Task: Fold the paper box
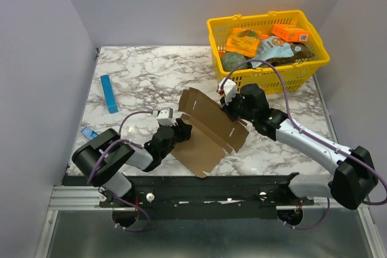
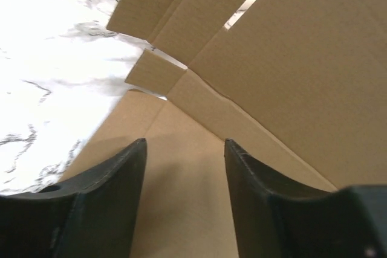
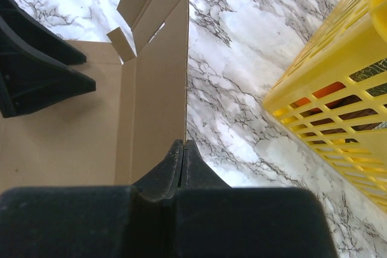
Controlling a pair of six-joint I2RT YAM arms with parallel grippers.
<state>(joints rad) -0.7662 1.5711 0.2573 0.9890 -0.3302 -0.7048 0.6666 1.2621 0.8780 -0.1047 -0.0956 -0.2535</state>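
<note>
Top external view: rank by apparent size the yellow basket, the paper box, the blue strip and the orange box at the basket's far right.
1. yellow basket
2. paper box, partly raised, so foreshortened
3. blue strip and orange box: not ranked; the strip looks longer but thinner.

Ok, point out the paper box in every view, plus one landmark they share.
Top external: paper box sits central, between left hand and right hand.
Left wrist: paper box fills the frame beyond the open left hand.
Right wrist: paper box in the left half, one panel pinched by the right hand.
Shared landmark: the marble table.
</note>
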